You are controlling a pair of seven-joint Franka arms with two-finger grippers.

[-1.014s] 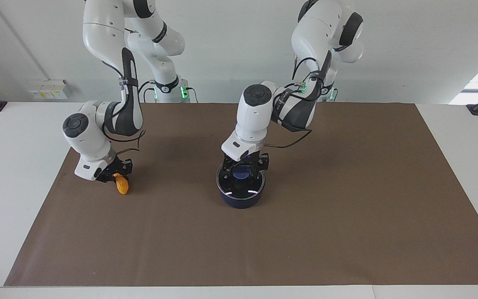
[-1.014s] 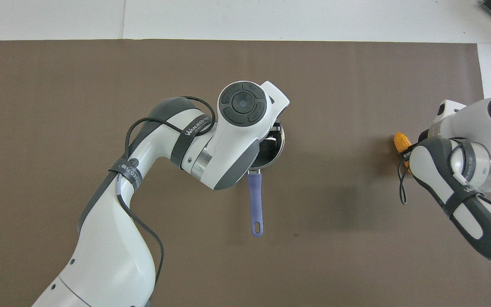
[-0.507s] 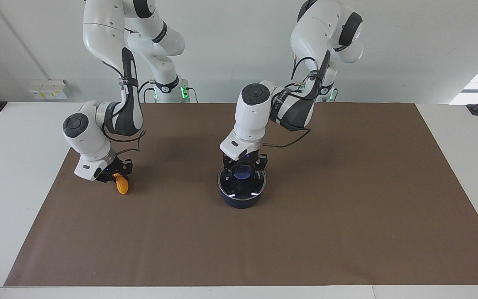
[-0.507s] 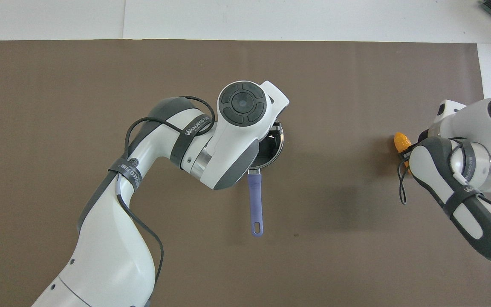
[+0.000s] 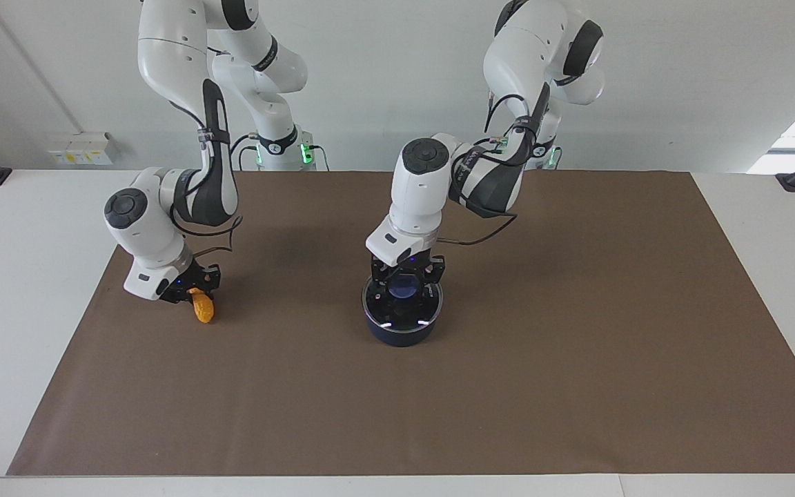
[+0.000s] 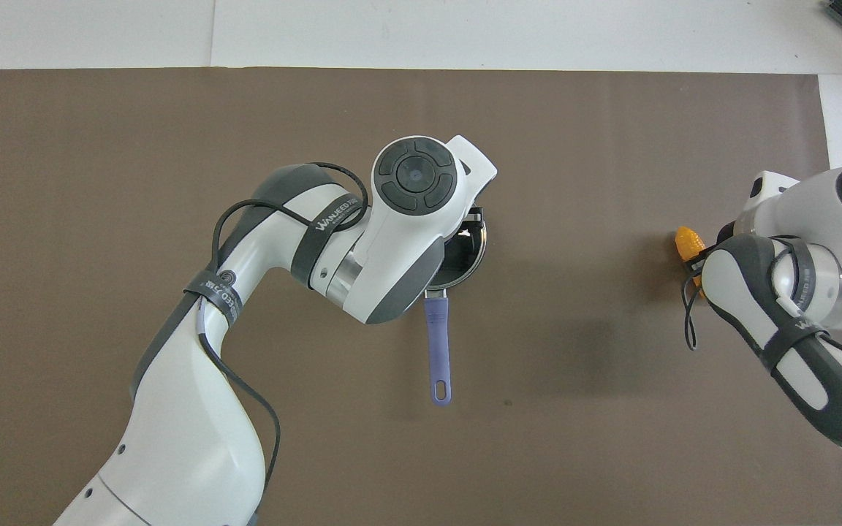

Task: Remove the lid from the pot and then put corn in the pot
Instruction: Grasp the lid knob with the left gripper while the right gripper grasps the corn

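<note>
Two white robot arms are working over a table covered with a brown mat (image 5: 577, 359). The left gripper (image 5: 406, 277) is sitting directly on top of the pot (image 5: 401, 330), a small dark navy saucepan standing near the middle of the mat with its long blue handle (image 6: 438, 343) pointing toward the robots. The lid (image 5: 403, 307), a clear glass disc with a metal rim, is lying flat on the pot's mouth, and the gripper's fingers are starting to close around the blue knob (image 5: 404, 288) at its centre. Holding the knob looks like the sensible way to raise the lid straight up, since the glass itself offers nothing to grasp. The lid is not yet off the pot.

Toward the right arm's end of the table, the right gripper (image 5: 194, 291) is low over the mat with its fingers clamped on the upper end of the corn (image 5: 202, 308), a small orange-yellow bumpy cob. The cob is hanging tilted, its lower tip at or just above the mat; contact is hard to judge. This arm is apparently waiting with the corn ready, well apart from the pot, so it can carry it across once the pot's mouth is uncovered
</note>
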